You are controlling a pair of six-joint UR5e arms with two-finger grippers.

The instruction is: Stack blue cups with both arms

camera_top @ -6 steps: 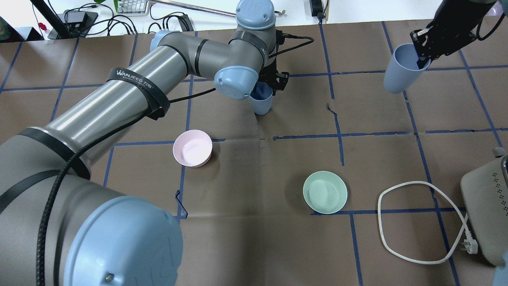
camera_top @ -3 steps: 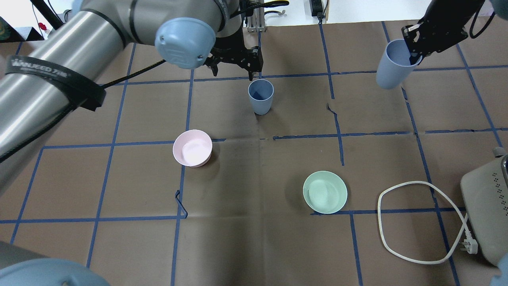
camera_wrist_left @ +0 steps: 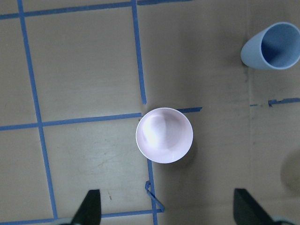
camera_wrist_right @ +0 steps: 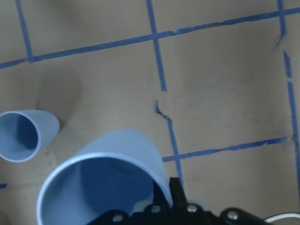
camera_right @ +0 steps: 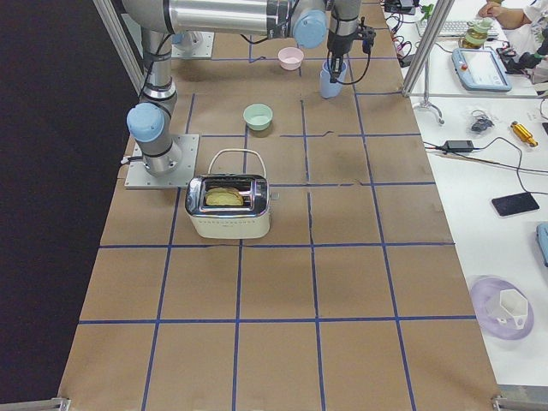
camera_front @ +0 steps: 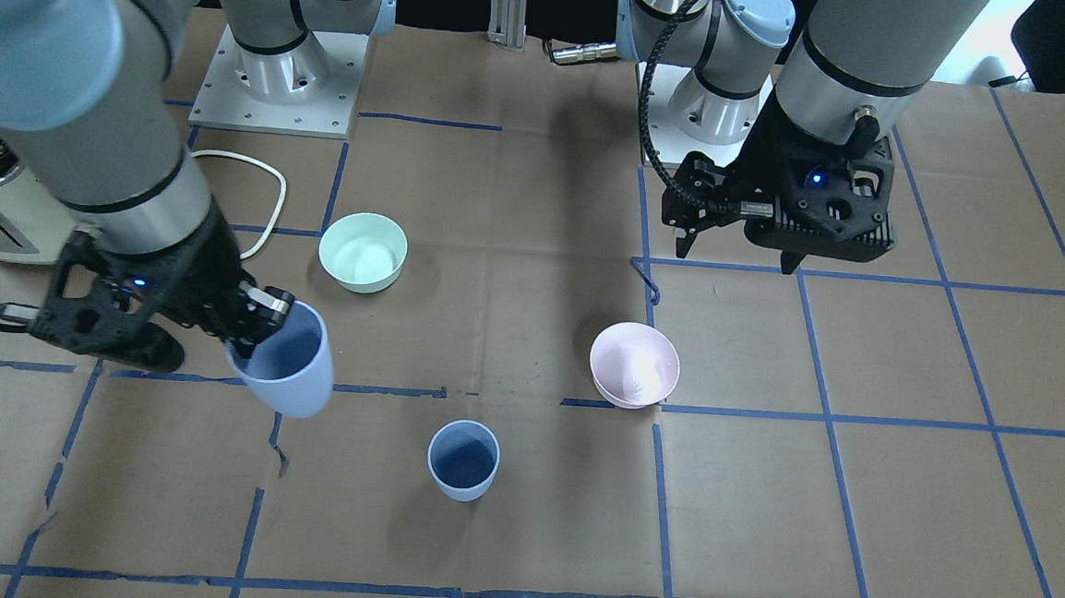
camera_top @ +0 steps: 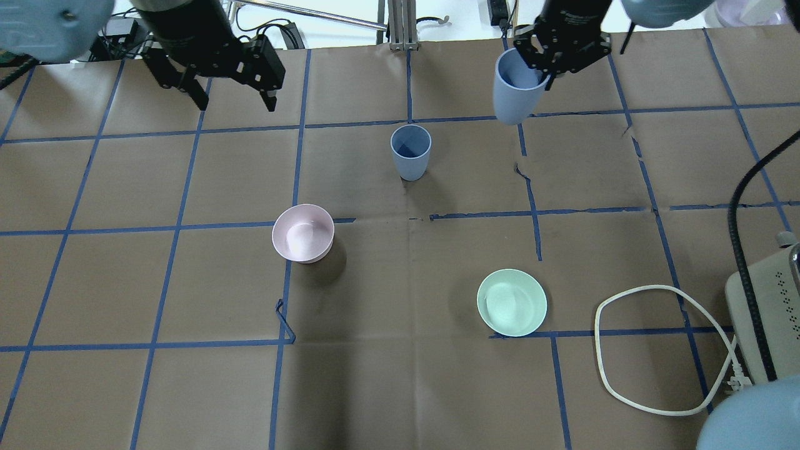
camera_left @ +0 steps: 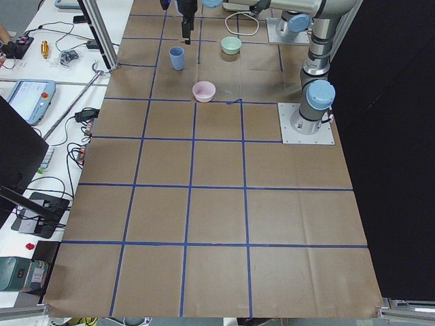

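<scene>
A blue cup [camera_top: 410, 150] stands upright on the brown table, also in the front view [camera_front: 462, 461] and the left wrist view [camera_wrist_left: 274, 45]. My right gripper [camera_top: 541, 70] is shut on the rim of a second blue cup [camera_top: 514, 90] and holds it tilted in the air, up and to the right of the standing cup. The front view shows this held cup [camera_front: 290, 369] and the gripper [camera_front: 253, 330], and the right wrist view shows both the held cup [camera_wrist_right: 103, 178] and the standing cup [camera_wrist_right: 23, 136]. My left gripper [camera_top: 237, 103] is open and empty at the far left, high over the table [camera_wrist_left: 169, 208].
A pink bowl [camera_top: 303, 232] sits left of centre and a green bowl [camera_top: 512, 302] sits right of centre. A toaster [camera_top: 762, 312] with a white cord [camera_top: 637, 289] is at the right edge. Blue tape lines mark the table.
My left arm has drawn back to the left, away from the standing cup, with its gripper open. My right gripper has carried the held cup left, closer to the standing cup.
</scene>
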